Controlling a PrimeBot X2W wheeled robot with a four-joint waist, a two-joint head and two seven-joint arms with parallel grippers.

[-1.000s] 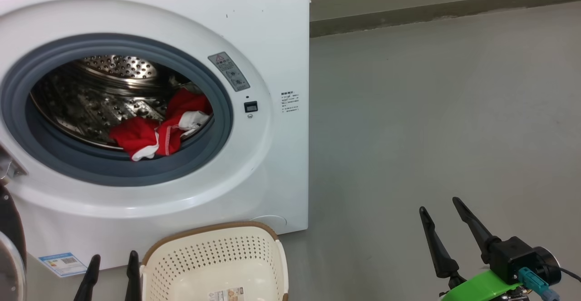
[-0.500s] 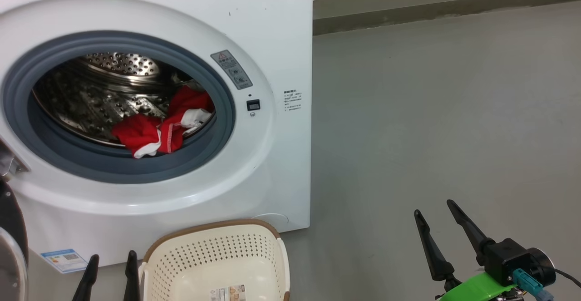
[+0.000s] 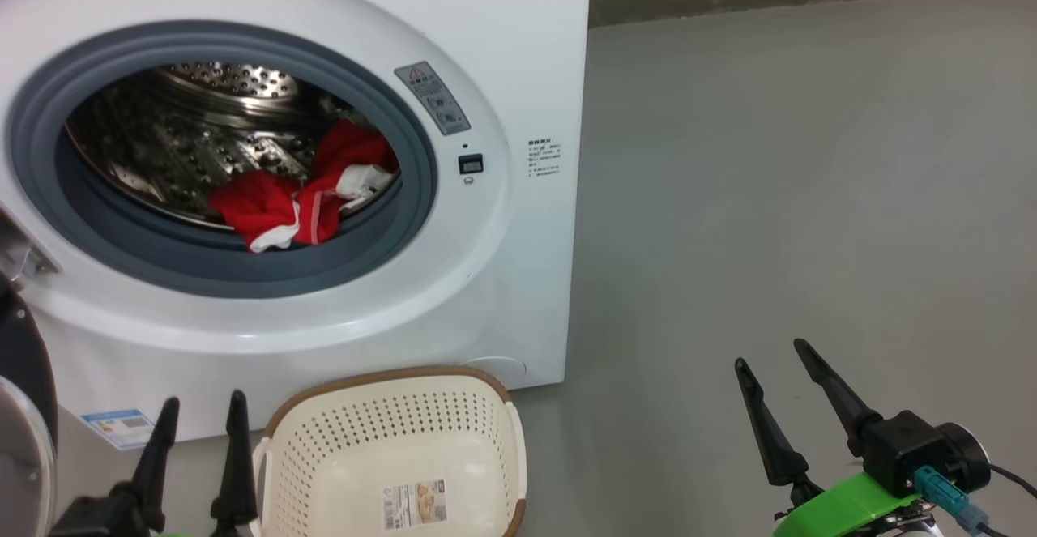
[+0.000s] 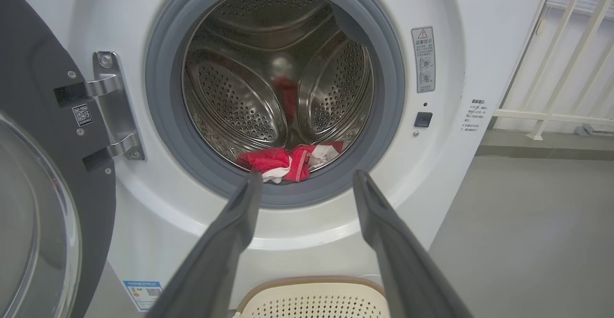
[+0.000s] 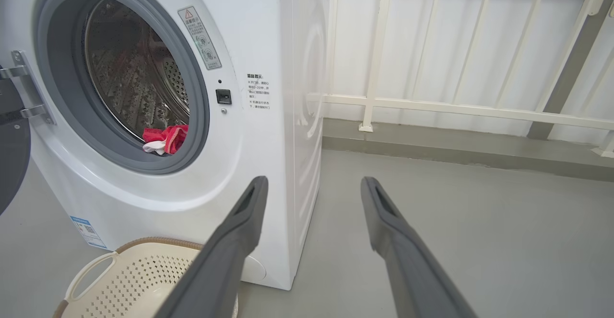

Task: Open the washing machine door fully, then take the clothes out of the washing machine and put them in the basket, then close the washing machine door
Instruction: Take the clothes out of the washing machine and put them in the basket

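The clothes (image 3: 304, 197) lie in a red heap with white trim at the front of the drum (image 3: 202, 132), low and to its right, the front edge at the grey ring (image 3: 243, 274). The door (image 4: 33, 83) stands swung out on the left of the machine (image 3: 518, 51), so I judge the step now is to take the clothes out. My left gripper (image 3: 202, 401) is spread wide and empty, low beside the basket (image 3: 381, 379), and its wrist view looks straight at the heap. My right gripper (image 3: 771, 355) is also spread wide and empty, well apart over the floor (image 3: 770, 156). I should use the left one: keep the fingers apart, pass above the lower lip of the ring, come down on the thick middle of the heap, and close only when cloth is between both fingers. Then I should lift over the ring before I draw back, because soft cloth can catch there, and let go above the basket, which stands just in front of the machine under the opening. I cannot tell how many pieces are in the heap, or if more lies behind the lip. The door is cut off at the edge of each view, so whether it is fully open I cannot say.
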